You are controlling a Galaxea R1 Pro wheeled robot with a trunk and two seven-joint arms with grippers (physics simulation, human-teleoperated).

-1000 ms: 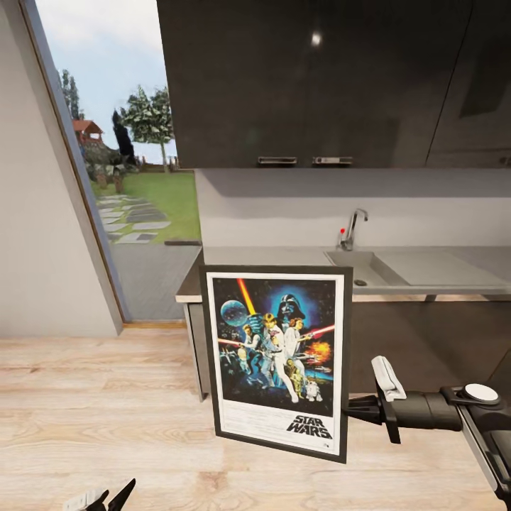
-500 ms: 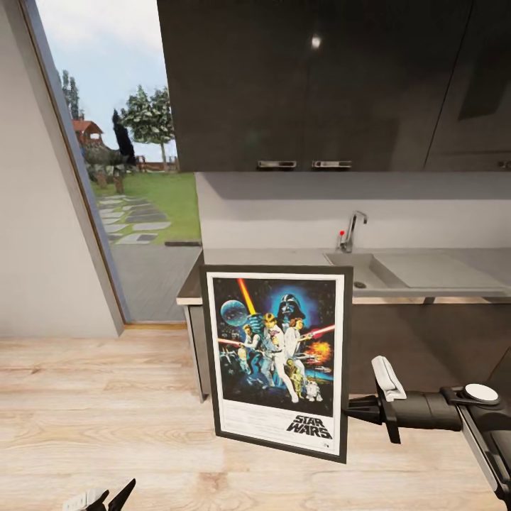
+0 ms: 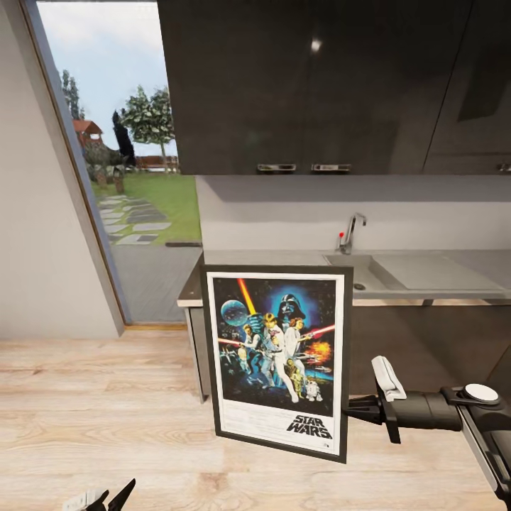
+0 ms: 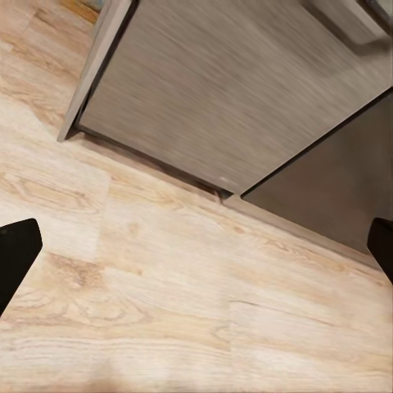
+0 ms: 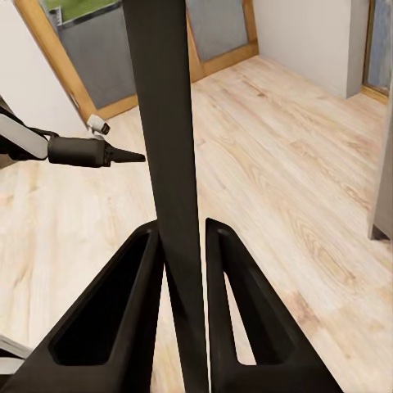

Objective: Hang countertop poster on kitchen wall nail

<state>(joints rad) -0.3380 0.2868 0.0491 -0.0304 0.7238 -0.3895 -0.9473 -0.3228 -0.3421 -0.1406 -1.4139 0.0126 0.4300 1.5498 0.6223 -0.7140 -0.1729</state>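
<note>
Grey brushed-metal kitchen countertop (image 3: 284, 257) runs across the middle of the head view, with its sink (image 3: 365, 273) and tap (image 3: 351, 231) at about two o'clock from the poster (image 3: 277, 358). Over the last second the whole picture has slid slightly downward (the cabinet handles sit lower), so the camera has tilted; poster and arms have kept their places. The poster hangs upright, off the counter, its right edge pinched in the right gripper (image 5: 184, 246). I judge the pickup done and the carry pending. The left gripper (image 4: 196, 246) hangs low with jaws spread, holding nothing. No wall nail can be made out; the poster's face is edge-on in the right wrist view.
</note>
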